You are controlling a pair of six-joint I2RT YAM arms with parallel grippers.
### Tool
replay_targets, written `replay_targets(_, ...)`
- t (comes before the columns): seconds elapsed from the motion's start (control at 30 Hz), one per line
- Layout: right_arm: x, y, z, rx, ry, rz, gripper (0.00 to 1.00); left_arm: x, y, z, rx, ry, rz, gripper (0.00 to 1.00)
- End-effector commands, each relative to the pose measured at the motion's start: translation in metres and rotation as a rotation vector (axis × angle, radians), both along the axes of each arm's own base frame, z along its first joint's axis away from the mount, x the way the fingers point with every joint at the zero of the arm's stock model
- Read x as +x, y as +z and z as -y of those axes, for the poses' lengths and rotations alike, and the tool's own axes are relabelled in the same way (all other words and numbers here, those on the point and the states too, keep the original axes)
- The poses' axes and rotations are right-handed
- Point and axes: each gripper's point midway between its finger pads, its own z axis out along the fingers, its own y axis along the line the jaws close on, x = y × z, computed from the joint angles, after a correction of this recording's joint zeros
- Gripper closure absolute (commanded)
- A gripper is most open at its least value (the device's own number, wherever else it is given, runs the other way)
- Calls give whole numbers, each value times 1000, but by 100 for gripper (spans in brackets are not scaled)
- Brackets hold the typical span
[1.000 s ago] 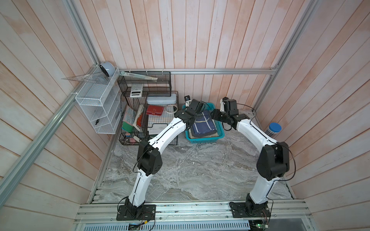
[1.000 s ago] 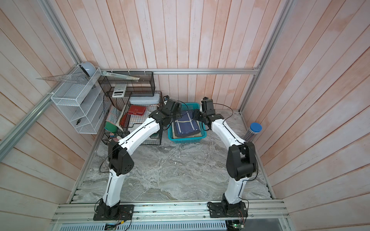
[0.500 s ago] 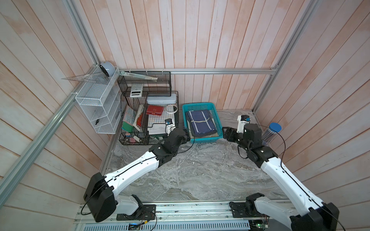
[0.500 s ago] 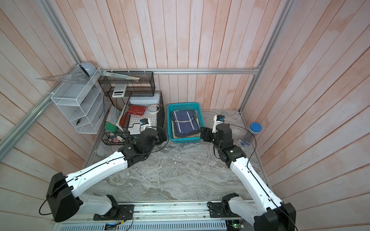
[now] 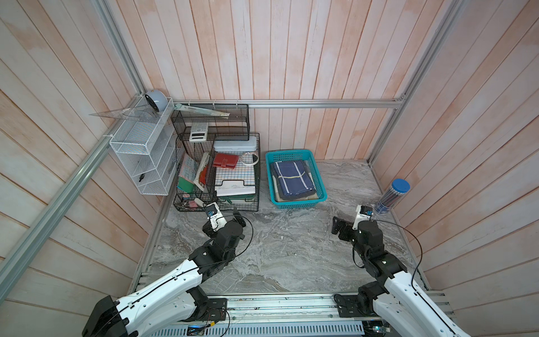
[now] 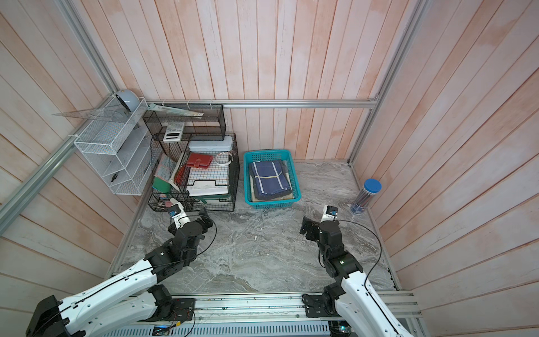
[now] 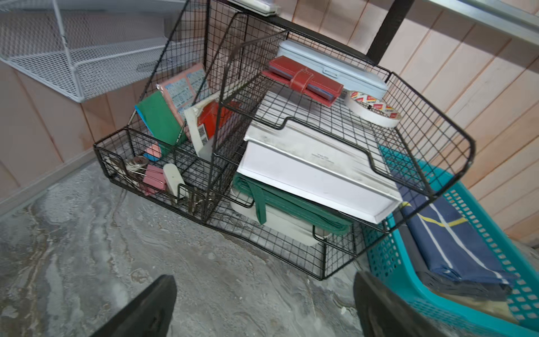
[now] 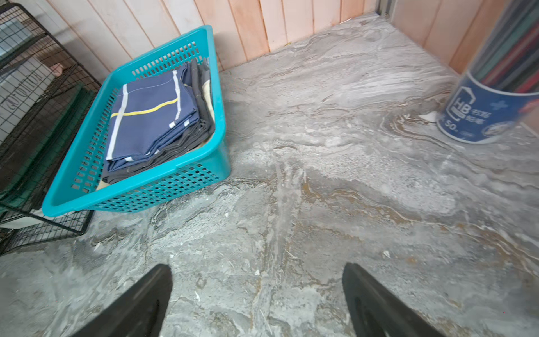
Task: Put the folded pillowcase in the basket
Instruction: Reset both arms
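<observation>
The turquoise basket [image 5: 296, 204] [image 6: 272, 204] stands at the back of the marble table. The folded pillowcase [image 5: 293, 179] [image 6: 269, 181], navy with white and yellow stripes, lies flat inside it on top of other folded cloth. Both wrist views show the basket [image 7: 385, 256] [image 8: 145, 192] with the pillowcase [image 7: 455, 248] [image 8: 145, 116] in it. My left gripper [image 5: 224, 221] [image 7: 264, 280] hangs open and empty over bare table, in front of the organiser and to the basket's front left. My right gripper [image 5: 345, 230] [image 8: 256, 268] is open and empty too, to the basket's front right.
A black wire desk organiser [image 5: 217, 175] full of stationery stands right beside the basket's left side. A white wire rack [image 5: 143, 154] hangs on the left wall. A clear pencil tube with a blue lid [image 5: 390, 198] stands by the right wall, near my right wrist.
Both arms have pulled back from over the basket toward the front of the table. Both jaws have opened wider. The pillowcase has stayed in the basket.
</observation>
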Motion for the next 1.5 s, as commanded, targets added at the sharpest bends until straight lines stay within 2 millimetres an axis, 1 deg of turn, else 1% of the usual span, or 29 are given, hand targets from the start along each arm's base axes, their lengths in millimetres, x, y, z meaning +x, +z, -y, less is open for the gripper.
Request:
replay_targets(0.0,3,28,17,-23,-84,174,2,1,18,-26,122,102,72,0)
replay_targets(0.07,2,36,28,-35,-139,213,2,5,18,-42,148,149,56,0)
replay_targets(0.17,3,44,38,-113,-180,221,2,9,19,-68,180,231,35,0)
replay_targets(0.3,14,41,42,-212,-198,204,2,13,16,-93,246,293,45,0)
replay_targets(0.4,24,34,43,-270,-213,192,2,19,0,-108,269,297,45,0)
replay_targets(0.5,35,23,48,-348,-241,170,2,23,-19,-123,273,319,4,0)
replay_targets(0.6,47,16,50,-417,-250,156,2,32,-36,-127,260,292,-6,0)
replay_targets(0.63,51,12,51,-413,-255,152,2,35,-41,-128,257,282,-2,0)
replay_targets(0.7,61,6,45,-436,-205,148,2,41,-52,-130,277,259,-15,0)
replay_targets(0.73,66,2,42,-477,-170,139,2,44,-52,-133,286,266,-4,0)
replay_targets(0.77,69,-3,41,-501,-156,126,2,46,-53,-130,292,244,0,0)
replay_targets(0.83,77,-11,46,-543,-179,102,2,51,-51,-132,273,230,35,0)
replay_targets(0.9,83,-18,49,-536,-192,111,2,56,-50,-133,269,223,63,0)
replay_targets(0.93,86,-18,51,-510,-208,142,2,60,-50,-132,266,210,74,0)
replay_targets(0.97,89,-19,49,-520,-192,166,2,64,-52,-131,270,193,75,0)
replay_targets(1.03,93,-26,48,-512,-160,197,2,72,-62,-133,272,198,73,0)
replay_targets(1.07,95,-31,51,-504,-165,197,2,76,-66,-133,273,182,83,0)
replay_targets(1.1,97,-37,54,-490,-172,196,2,82,-75,-125,276,123,67,0)
replay_targets(1.13,99,-43,59,-472,-180,193,2,88,-81,-124,282,110,45,0)
replay_targets(1.17,102,-49,62,-456,-188,189,2,90,-81,-125,290,120,41,0)
replay_targets(1.2,106,-48,65,-459,-200,205,2,91,-83,-126,276,118,23,0)
replay_targets(1.27,110,-58,63,-462,-172,126,2,96,-86,-130,262,124,-12,0)
replay_targets(1.33,118,-58,66,-442,-164,84,2,101,-88,-131,261,122,-35,0)
replay_targets(1.37,119,-58,70,-433,-183,83,2,102,-89,-133,255,124,-46,0)
replay_targets(1.47,118,-58,73,-431,-196,95,2,102,-89,-133,247,119,-40,0)
